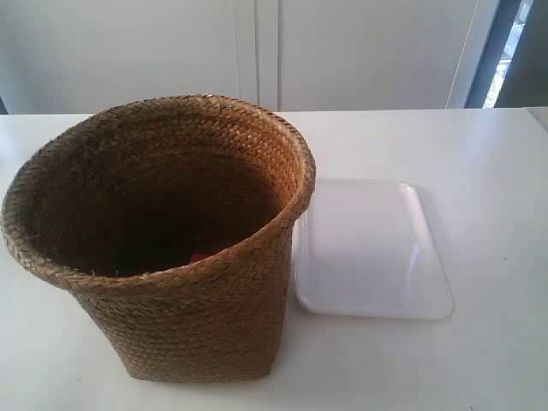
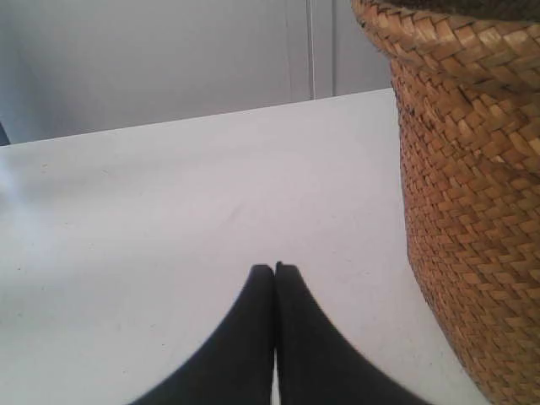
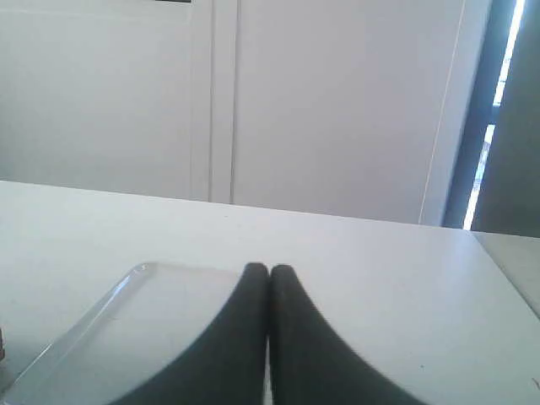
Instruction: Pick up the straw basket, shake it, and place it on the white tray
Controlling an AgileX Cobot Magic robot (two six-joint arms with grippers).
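Note:
The straw basket [image 1: 163, 248] stands upright on the white table at the exterior view's left, tan woven, dark inside, with something small and red at its bottom. Beside it lies the white tray [image 1: 368, 253], its near corner touching or tucked under the basket's rim side. No arm shows in the exterior view. In the left wrist view my left gripper [image 2: 275, 268] is shut with nothing in it, low over the table, the straw basket's wall [image 2: 472, 211] close by and apart from it. My right gripper [image 3: 269, 270] is shut and empty beside the white tray [image 3: 126, 337].
The white table [image 1: 479, 171] stretches behind and beside the tray. White cabinet doors [image 1: 257, 51] close off the back, and a dark window frame [image 1: 505, 51] stands at the far right.

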